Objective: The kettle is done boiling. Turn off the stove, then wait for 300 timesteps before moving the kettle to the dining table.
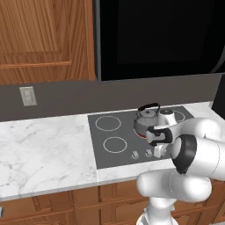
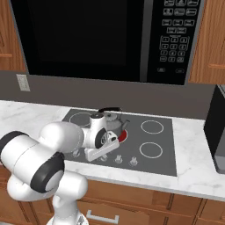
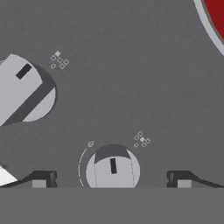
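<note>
Gripper (image 3: 111, 179) spread wide, tips either side of a silver knob (image 3: 113, 171) and not touching it; the knob's black mark runs straight away from the hand. Second knob (image 3: 22, 89) off to one side, mark slanted. Both sit on the stove (image 1: 103, 140). Red glowing burner (image 3: 216, 17) at the frame corner. Kettle (image 1: 147, 119) upright on that red ring, behind the hand, handle arching side to side.

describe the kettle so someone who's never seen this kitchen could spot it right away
Find the dark glass stove set in the marble counter under the black microwave. On a burner glowing red stands the kettle: small, squat, grey metal, with a black arched handle. Nothing else stands on the cooktop but the silver knobs along its front edge.
</note>
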Controlling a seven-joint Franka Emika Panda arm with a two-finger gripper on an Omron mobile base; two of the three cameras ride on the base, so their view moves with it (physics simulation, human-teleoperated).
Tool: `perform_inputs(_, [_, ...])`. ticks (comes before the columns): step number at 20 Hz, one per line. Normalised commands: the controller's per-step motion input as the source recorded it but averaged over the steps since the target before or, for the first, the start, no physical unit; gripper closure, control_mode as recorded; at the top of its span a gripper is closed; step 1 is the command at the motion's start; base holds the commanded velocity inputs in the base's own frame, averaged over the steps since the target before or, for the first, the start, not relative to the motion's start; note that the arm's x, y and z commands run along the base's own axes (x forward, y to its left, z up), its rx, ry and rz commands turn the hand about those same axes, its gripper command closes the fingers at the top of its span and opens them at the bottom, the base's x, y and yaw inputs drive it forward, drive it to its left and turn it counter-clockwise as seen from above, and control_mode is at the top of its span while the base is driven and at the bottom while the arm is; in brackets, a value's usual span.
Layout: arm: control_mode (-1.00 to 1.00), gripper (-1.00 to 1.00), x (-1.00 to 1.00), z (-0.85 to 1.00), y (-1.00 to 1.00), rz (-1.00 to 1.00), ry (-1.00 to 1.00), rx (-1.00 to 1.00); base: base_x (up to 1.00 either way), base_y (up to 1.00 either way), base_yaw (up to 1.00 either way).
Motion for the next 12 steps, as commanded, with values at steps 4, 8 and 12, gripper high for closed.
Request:
perform_inputs(4, [-1.00,-1.00,0.00,-0.07,0.00,0.00,0.00,0.00,0.00,0.00,0.00])
perform_inputs(8, [-1.00,1.00,0.00,-0.12,0.00,0.00,0.00,0.00,0.00,0.00,0.00])
perform_inputs(12, [-1.00,1.00,0.00,-0.10,0.00,0.00,0.00,0.00,0.00,0.00,0.00])
